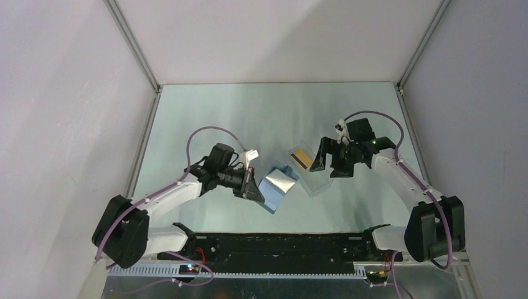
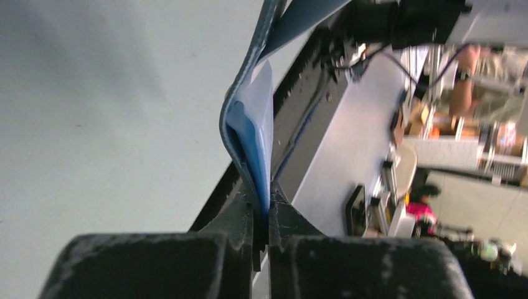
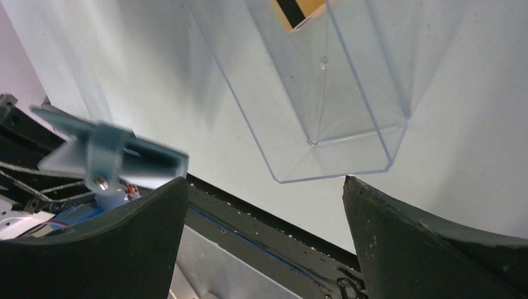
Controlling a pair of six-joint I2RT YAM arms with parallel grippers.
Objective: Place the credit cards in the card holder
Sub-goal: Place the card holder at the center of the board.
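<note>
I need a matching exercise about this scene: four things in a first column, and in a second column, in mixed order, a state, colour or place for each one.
Column one:
1. left gripper
2. right gripper
3. credit card
4. card holder

Column two:
a. orange with a black stripe, inside the clear box
b. jaws wide open, holding nothing
c. jaws shut
d. blue, pinched at one edge

Right pairs: 1-c, 2-b, 3-a, 4-d.

a robotics lab: white walls [image 1: 261,37] and aluminium framing [image 1: 132,43] box in a pale counter [image 1: 249,112] (cluttered desks [image 2: 461,93] blur in the background).
</note>
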